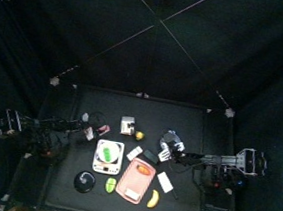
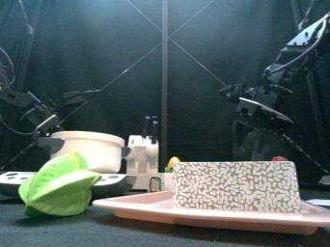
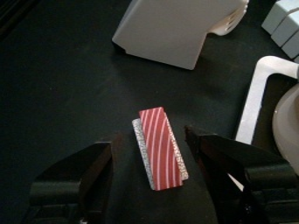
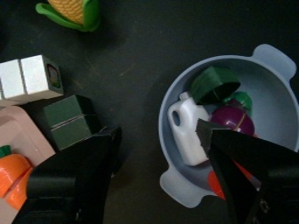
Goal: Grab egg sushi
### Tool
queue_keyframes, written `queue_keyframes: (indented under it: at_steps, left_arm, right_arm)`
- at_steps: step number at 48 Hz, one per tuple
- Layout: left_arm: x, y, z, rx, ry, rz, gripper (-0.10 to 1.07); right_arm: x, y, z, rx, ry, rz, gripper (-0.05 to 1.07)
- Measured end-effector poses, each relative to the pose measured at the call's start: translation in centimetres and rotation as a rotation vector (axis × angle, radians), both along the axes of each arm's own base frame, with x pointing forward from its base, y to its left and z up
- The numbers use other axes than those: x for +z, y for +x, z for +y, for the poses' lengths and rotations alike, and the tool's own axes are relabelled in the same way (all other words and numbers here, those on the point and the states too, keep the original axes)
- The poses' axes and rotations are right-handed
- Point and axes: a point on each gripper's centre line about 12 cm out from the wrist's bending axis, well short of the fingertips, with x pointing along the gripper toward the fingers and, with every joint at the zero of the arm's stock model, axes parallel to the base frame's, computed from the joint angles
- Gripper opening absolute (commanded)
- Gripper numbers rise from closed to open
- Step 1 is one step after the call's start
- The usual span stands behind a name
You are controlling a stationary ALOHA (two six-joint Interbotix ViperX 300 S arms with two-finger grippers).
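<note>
Top view: my left gripper sits at the table's left side and my right gripper at right of centre. Everything is small here. A yellow-topped piece near the rear middle is the toy corn. It lies apart from both grippers.

Front view: a speckled block on a pink tray hides most of the table behind. A yellow tip and a red tip show above it, identity unclear. Both arms hang behind, and their fingertips cannot be made out.

Left wrist view: my jaws stand spread, one on each side of a red-striped block. They do not touch it. A grey-white object beyond is cut off.

Right wrist view: my jaws are spread and hold nothing, over the rim of a bowl containing a white bottle, partly hidden. White cubes lie beside; whether these are sushi I cannot tell.
</note>
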Motion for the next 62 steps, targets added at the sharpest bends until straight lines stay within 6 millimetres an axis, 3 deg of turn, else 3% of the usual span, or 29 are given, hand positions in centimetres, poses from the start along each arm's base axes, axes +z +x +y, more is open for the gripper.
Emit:
queue_keyframes:
  at_steps: [10,16,36,44,53,62]
  left_arm:
    - [1.5,0.0,0.0,0.01,0.028,-0.057,0.93]
    - [3.1,0.1,-0.5,-0.002,0.054,-0.118,0.93]
    - [7.9,1.3,-5.7,-0.22,0.117,-0.31,0.93]
    - [8.1,1.4,-6.9,-0.27,0.118,-0.325,0.93]
    - [7.8,1.3,-7.2,-0.283,0.114,-0.317,0.93]
    - [7.8,1.3,-7.4,-0.293,0.111,-0.318,0.93]
  right_arm:
    - [1.5,0.7,1.5,0.039,0.001,-0.043,0.99]
    - [2.5,0.9,3.8,0.08,0.044,-0.082,0.99]
    - [3.0,0.2,11.8,0.204,0.208,-0.072,0.99]
    - [2.7,1.8,15.3,0.359,0.212,-0.1,0.99]
    - [1.6,5.6,18.9,0.521,0.18,-0.125,0.98]
    - [-0.5,8.9,21.4,0.571,0.112,-0.074,0.98]
